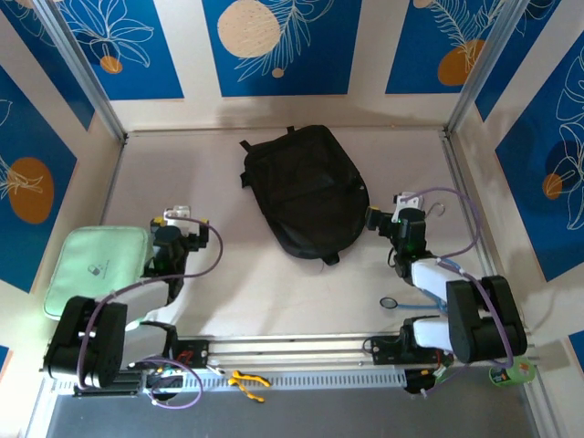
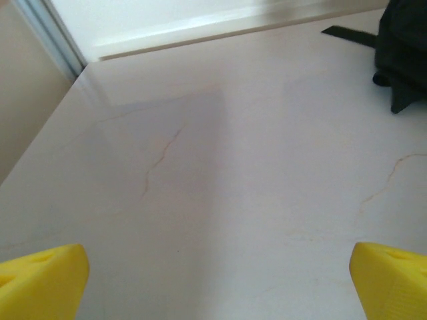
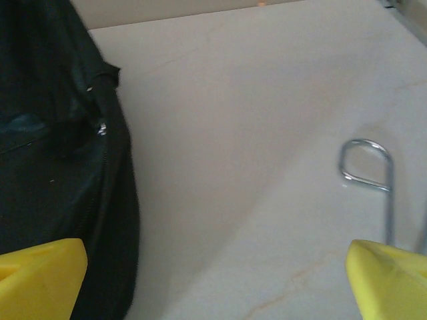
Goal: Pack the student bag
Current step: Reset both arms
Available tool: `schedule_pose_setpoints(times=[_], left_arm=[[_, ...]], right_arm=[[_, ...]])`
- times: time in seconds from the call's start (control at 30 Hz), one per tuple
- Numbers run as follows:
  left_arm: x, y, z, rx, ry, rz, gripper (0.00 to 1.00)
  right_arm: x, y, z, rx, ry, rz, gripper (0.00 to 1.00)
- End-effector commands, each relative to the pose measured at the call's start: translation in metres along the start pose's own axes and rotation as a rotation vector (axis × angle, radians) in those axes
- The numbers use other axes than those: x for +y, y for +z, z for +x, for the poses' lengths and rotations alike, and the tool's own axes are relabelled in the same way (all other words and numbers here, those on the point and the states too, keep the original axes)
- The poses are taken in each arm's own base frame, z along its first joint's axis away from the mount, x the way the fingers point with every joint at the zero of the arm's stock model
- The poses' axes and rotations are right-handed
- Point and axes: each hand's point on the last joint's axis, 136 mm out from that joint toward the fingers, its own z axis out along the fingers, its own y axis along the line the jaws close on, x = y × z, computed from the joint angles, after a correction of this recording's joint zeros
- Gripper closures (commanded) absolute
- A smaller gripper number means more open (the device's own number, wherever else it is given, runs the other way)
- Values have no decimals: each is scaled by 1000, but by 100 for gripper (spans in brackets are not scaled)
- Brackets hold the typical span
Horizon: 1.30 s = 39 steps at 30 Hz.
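**Inspector:** Yellow plastic fingertips (image 2: 40,280) at the bottom corners of the left wrist view: set wide apart, gripping nothing. Same on the right?

**Assessor:** Same. Right gripper (image 3: 213,280) spread fully, empty, just beside the large black soft fabric backpack (image 1: 306,192). Left gripper (image 1: 178,221) equally wide, well apart from it, near the pale green flat pad (image 1: 96,265).

**Inspector:** Position of the backpack?

**Assessor:** Flat on the pale table (image 1: 182,173), towards the far side, between the two arms, closer to the right one. Zipped or open: cannot tell.

**Inspector:** Handling, by judgement?

**Assessor:** Probably limp and light if unfilled. Likely to sag and fold rather than lift as one piece. Not fragile; cloth unlikely to slip.

**Inspector:** Hold points?

**Assessor:** Best pinched at a narrow part: the black strap (image 2: 347,35) or the zip line (image 3: 103,153). Broad panels judged too wide and slack for these jaws. Advisable to pin with one gripper and pull with the other.
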Motion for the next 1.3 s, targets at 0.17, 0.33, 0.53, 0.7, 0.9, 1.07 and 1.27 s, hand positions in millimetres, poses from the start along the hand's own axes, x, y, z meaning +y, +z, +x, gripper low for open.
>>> schedule_pose_setpoints(times=[0.17, 0.33, 0.53, 0.7, 0.9, 1.07, 1.27], left_arm=[[-16, 7, -27, -172, -53, 175, 1], [-14, 20, -19, -174, -61, 169, 1], [-17, 29, -7, -165, -73, 188, 1], [-15, 35, -6, -135, -77, 179, 1], [-10, 57, -1, -14, -83, 136, 0], [-13, 57, -3, -17, -62, 137, 0], [-23, 57, -3, -12, -43, 193, 0]], right_arm=[[18, 2, -29, -124, -75, -120, 1], [13, 5, -24, -162, -71, -101, 1], [7, 23, -15, -138, -61, -64, 1], [-3, 30, -13, -119, -43, 11, 1], [-13, 35, -13, -80, 8, 17, 1], [-13, 35, -13, -78, 8, 17, 1], [-13, 35, -13, -78, 9, 15, 1]])
